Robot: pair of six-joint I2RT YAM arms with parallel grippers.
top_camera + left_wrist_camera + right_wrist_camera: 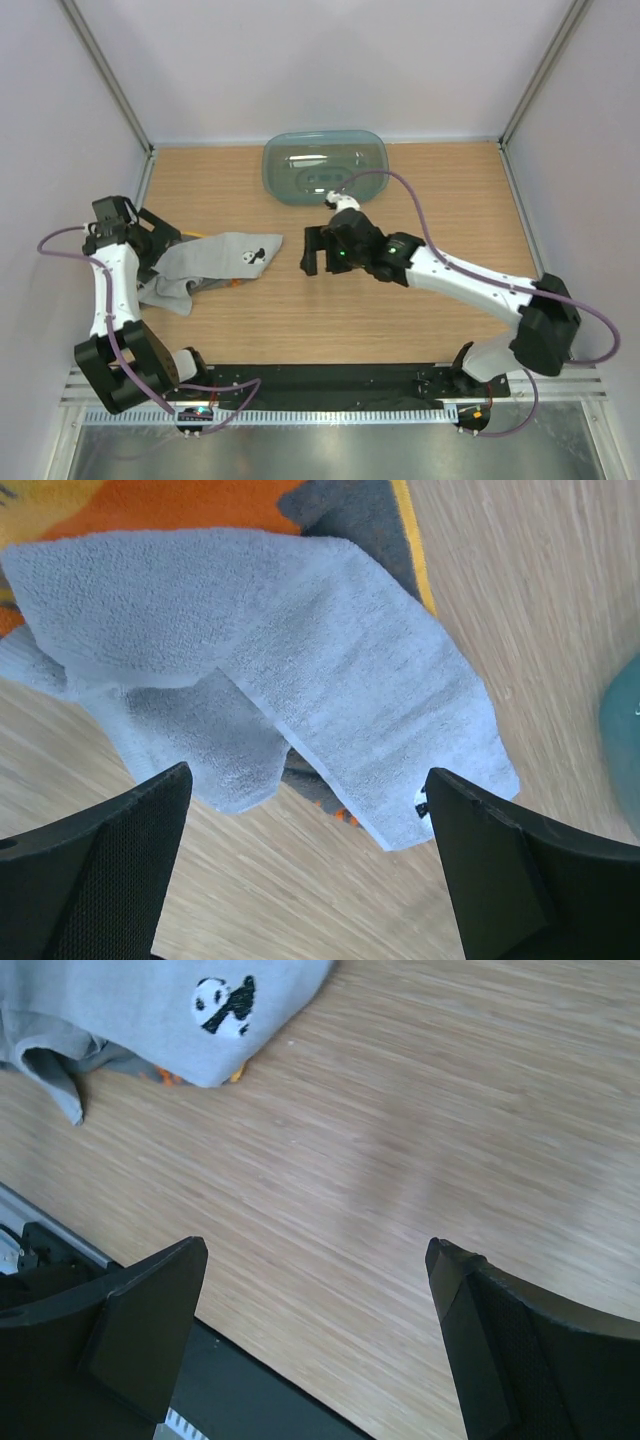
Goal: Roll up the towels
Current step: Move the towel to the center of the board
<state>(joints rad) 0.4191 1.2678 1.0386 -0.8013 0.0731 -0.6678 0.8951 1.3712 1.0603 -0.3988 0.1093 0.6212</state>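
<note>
No rolling done yet.
Grey towel (330,670) lies crumpled over orange towel (170,505) beneath the left gripper (308,790); it and the right gripper (318,1255) gape, empty.

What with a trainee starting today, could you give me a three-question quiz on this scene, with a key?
1. True or false: the plain grey terry towel with the panda mark lies neatly rolled.
2. What shows from under the grey towel? A) a yellow-orange printed towel B) a sheet of paper C) nothing
3. Fill in: the left claw and the right claw both stand ____.

Key
1. False: it lies loose and rumpled, not rolled.
2. A.
3. Open, holding nothing.
</note>
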